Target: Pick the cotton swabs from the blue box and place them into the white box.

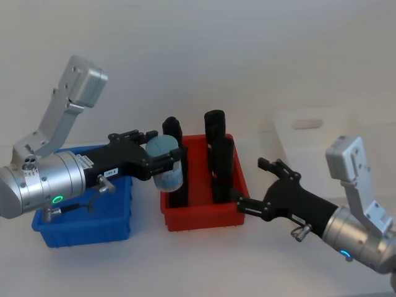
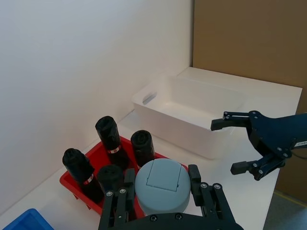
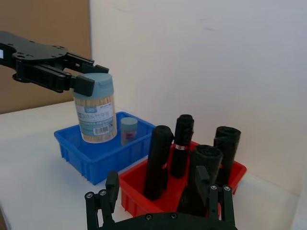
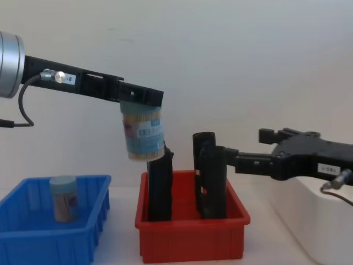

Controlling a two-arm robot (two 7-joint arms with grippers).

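A tub of cotton swabs (image 1: pixel 167 166) (image 4: pixel 143 136) hangs in the air with my left gripper (image 1: pixel 164 147) (image 2: pixel 162 189) shut on its grey-blue lid. It is above the left edge of the red bin, to the right of the blue box (image 1: pixel 86 230) (image 4: pixel 33 243). Another swab tub (image 4: pixel 63 197) (image 3: pixel 128 130) stands upright inside the blue box. The white box (image 2: pixel 192 115) (image 4: pixel 326 221) sits at the far right. My right gripper (image 1: pixel 252 184) (image 2: pixel 226 147) is open and holds nothing, hovering between the red bin and the white box.
A red bin (image 1: pixel 204 218) (image 4: pixel 190 240) with several tall black upright blocks (image 1: pixel 218 158) stands between the blue box and the white box. The blocks rise well above the bin's rim, close below the held tub. A white wall lies behind.
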